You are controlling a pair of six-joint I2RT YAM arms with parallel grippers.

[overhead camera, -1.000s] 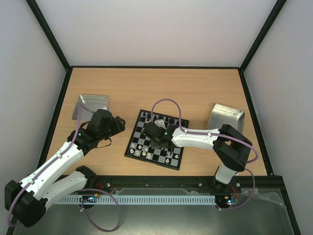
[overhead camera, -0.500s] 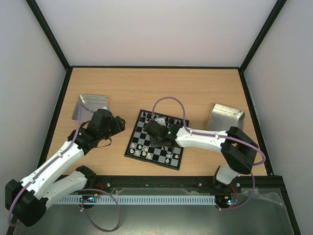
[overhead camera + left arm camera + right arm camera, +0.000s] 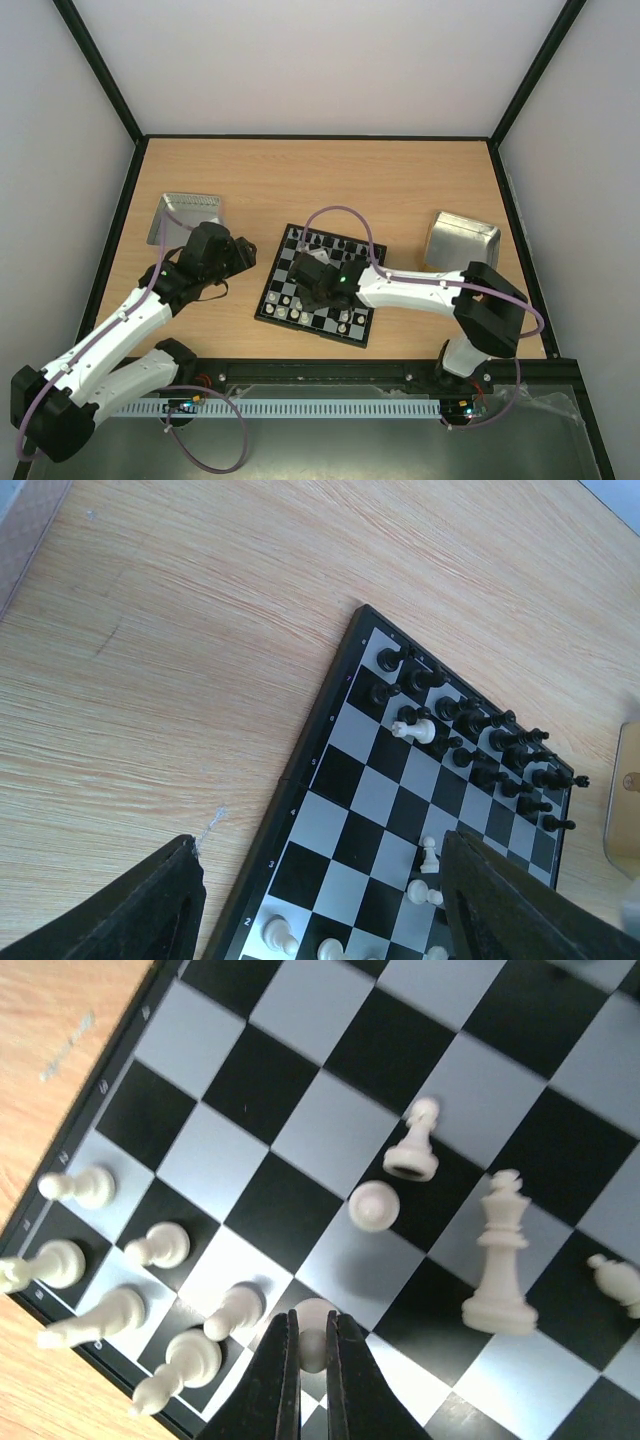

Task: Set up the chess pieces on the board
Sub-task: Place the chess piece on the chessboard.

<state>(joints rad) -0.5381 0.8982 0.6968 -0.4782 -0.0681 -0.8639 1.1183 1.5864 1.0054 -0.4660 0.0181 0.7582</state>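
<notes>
I have the wooden desk (image 3: 400,190) under the overhead camera, with both arms reaching in from the near edge. The left arm (image 3: 130,320) angles up toward the board's left side, and the right arm (image 3: 420,290) stretches across the board from the right.

The board (image 3: 268,282) lies slightly skewed in the middle of the desk. A shiny metal tray (image 3: 190,213) sits well to its left and another tray (image 3: 462,240) well to its right, both apart from it.

The left pincer (image 3: 320,852) hangs just beside the board's left edge with its jaws wide and nothing between them. The right pincer (image 3: 313,1322) is low over the near-left part of the board, jaws narrow and clamped on a round-headed white piece (image 3: 313,1348).

The black chessmen (image 3: 470,742) stand in two rows along the far side, with one white piece (image 3: 415,728) lying among them. On my right wrist view, a cluster of white pawns (image 3: 120,1290) crowds the near corner squares. A tall white piece (image 3: 498,1260) lies on its side further in, and a tipped pawn (image 3: 415,1148) lies beside another pawn (image 3: 372,1205).
</notes>
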